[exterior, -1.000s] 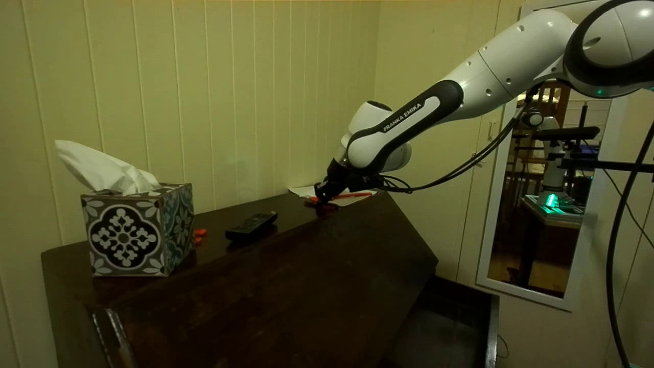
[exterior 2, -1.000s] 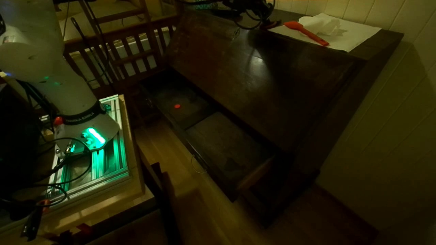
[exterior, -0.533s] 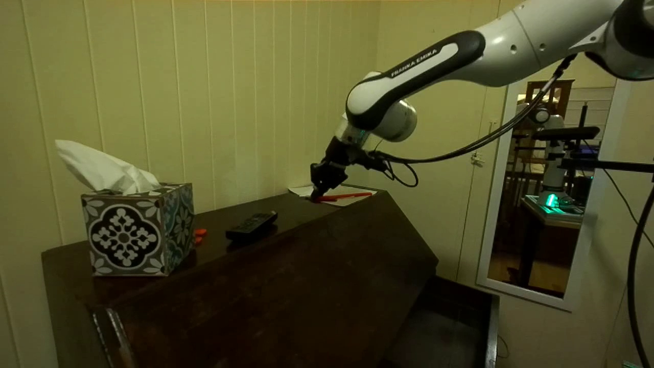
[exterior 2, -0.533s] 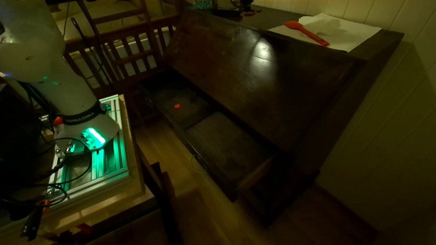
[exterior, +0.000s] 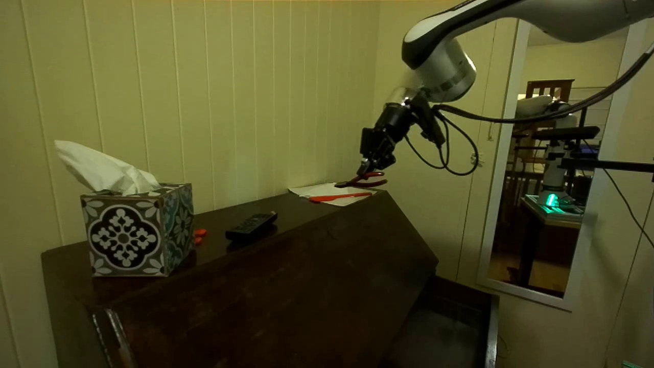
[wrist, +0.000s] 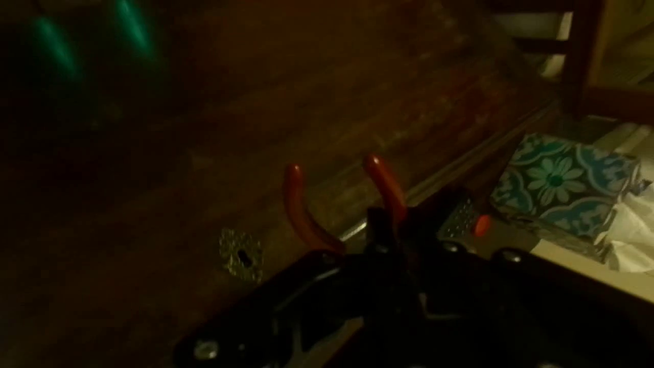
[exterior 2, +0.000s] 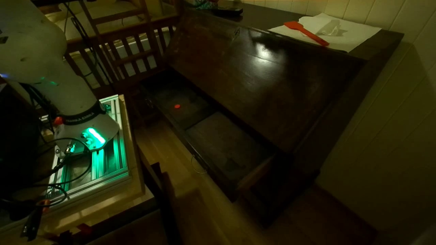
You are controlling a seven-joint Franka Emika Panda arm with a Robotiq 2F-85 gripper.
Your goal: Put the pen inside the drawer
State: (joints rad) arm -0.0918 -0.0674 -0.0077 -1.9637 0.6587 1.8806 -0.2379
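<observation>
In an exterior view, free air lies from the jaws, pinching pliers (exterior: 357,181) with splayed handles, toward five o'clock and the pulled-out drawer (exterior: 444,327); the slanted desk front (exterior: 286,286) flanks that path. On the counter (exterior: 291,212), the remote (exterior: 251,226) bars low passage toward eight o'clock, the taller tissue box (exterior: 138,232) beyond it. In an exterior view, the drawer gapes upward, a red disc (exterior 2: 177,106) inside toward ten o'clock.

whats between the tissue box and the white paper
Between the tissue box and the white paper lie a black remote and, closer to the box, small orange pieces, as an exterior view shows.
</observation>
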